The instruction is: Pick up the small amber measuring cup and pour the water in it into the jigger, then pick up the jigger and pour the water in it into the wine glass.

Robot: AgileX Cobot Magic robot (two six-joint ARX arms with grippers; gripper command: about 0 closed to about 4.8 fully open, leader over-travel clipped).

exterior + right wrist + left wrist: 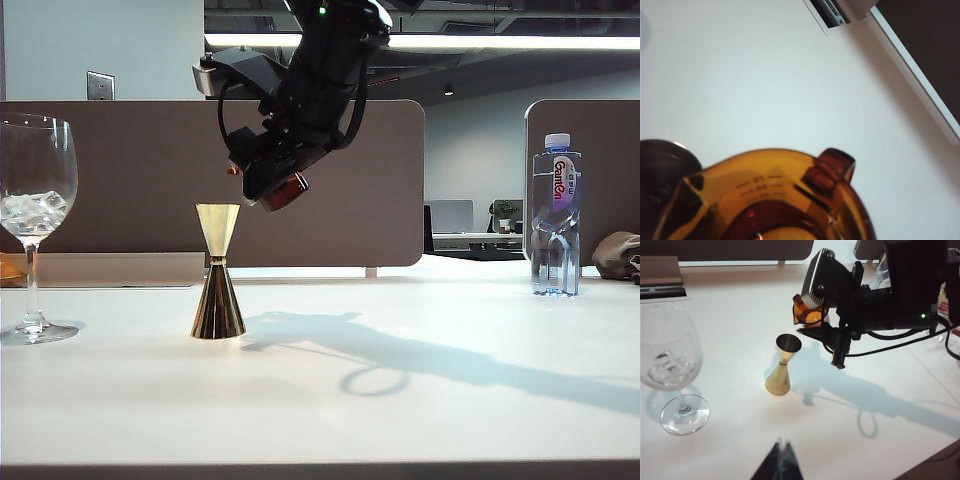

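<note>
Left gripper point(781, 460): only its dark fingertips show, shut on nothing, high over the white table point(420, 400). Jigger point(217, 272) stands upright on the table, long axis vertical, paler cup uppermost. Right gripper point(268, 186), above and just right of the jigger, is clamped on the small amber measuring cup point(809, 315), tilted with its spout point(836, 165) toward the jigger's mouth; the cup's base is hidden by the fingers, and water cannot be made out. Wine glass point(35, 225) stands far left, upright. Plastic bottle point(556, 215) stands at the far right.
</note>
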